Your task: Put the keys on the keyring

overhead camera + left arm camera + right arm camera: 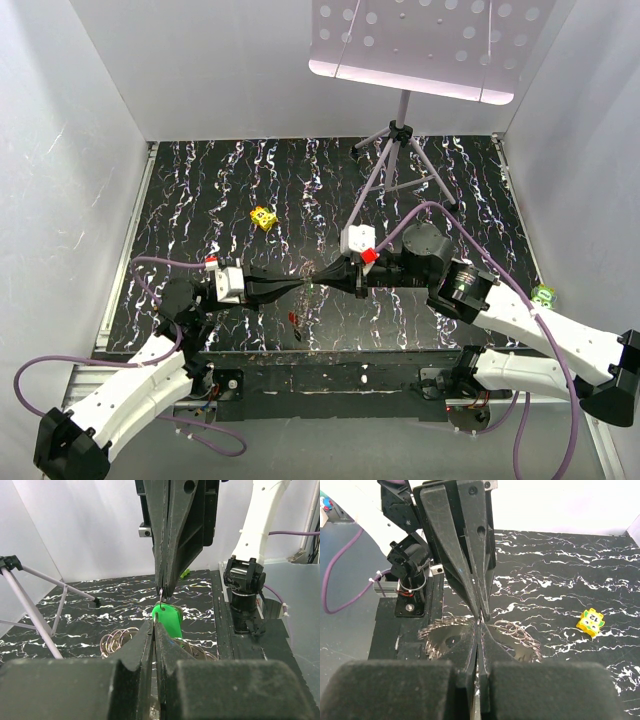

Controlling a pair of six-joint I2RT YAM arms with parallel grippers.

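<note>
Saw left pincer (155,624) clamped on thin keyring wire, I judged; right pincer (163,591) shut, tip-to-tip. Key looked light, slick, its head plastic.

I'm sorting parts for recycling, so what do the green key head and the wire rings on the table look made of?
Green key head: likely plastic, opaque, evenly bright colour with a smooth, slightly glossy face. Wire rings: seemingly thin metal, silvery with a pinkish tint, catching sharp glints; any coating can't be told.
</note>
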